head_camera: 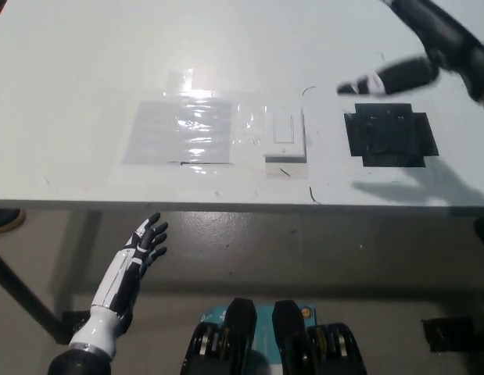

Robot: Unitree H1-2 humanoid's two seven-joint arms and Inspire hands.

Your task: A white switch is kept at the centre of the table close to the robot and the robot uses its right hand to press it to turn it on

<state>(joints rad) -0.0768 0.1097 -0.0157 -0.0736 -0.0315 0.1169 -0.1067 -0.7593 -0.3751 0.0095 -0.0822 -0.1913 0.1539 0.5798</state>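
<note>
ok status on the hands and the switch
Right hand raised over the table's right side, blurred, clear of the switch. Left hand open below the table edge. Nothing on the switch.

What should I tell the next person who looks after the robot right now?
Right hand: black, blurred, raised over the table's far right, away from the switch and holding nothing; whether its fingers are open or closed cannot be told.
Left hand: white, resting below the table's near edge at lower left, fingers apart, holding nothing.
White switch: flat on the white table, near the front edge, uncovered, between a shiny clear sheet on its left and a black square pad on its right.
Done: cannot tell from this view whether the switch is on.
Left: check the switch; press again with the right hand if it is off.
</note>
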